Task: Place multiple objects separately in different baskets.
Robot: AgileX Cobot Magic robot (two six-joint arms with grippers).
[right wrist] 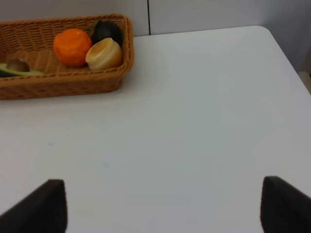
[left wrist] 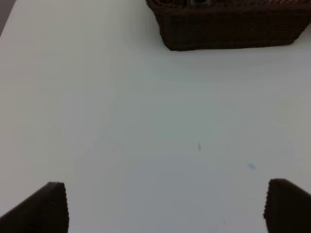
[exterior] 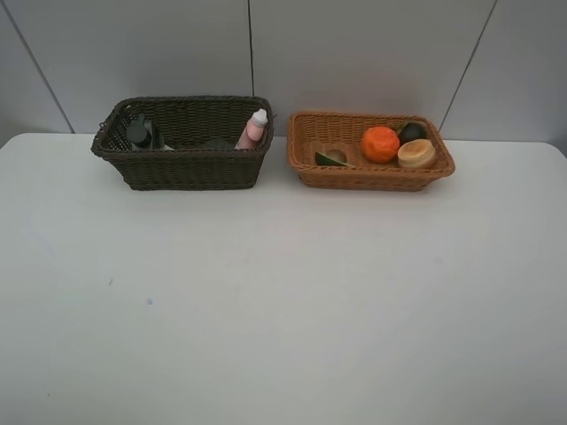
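The dark brown basket (exterior: 190, 168) stands at the back left and holds a dark-green pump bottle (exterior: 139, 133) and a pink bottle (exterior: 253, 129). Beside it on the right, the light tan basket (exterior: 368, 177) holds an avocado half (exterior: 331, 158), an orange (exterior: 380, 143), a dark mangosteen (exterior: 412, 132) and a bread roll. My left gripper (left wrist: 165, 208) is open over bare table, well short of the dark basket (left wrist: 228, 29). My right gripper (right wrist: 163, 206) is open too, away from the tan basket (right wrist: 63, 85) with its orange (right wrist: 72, 46) and bread roll. Neither arm shows in the high view.
The white table (exterior: 283, 301) stretches wide in front of both baskets, with a grey panelled wall (exterior: 354, 53) right behind them. A small blue speck (exterior: 149, 301) marks the tabletop at the left. The table's right edge (right wrist: 286, 53) shows in the right wrist view.
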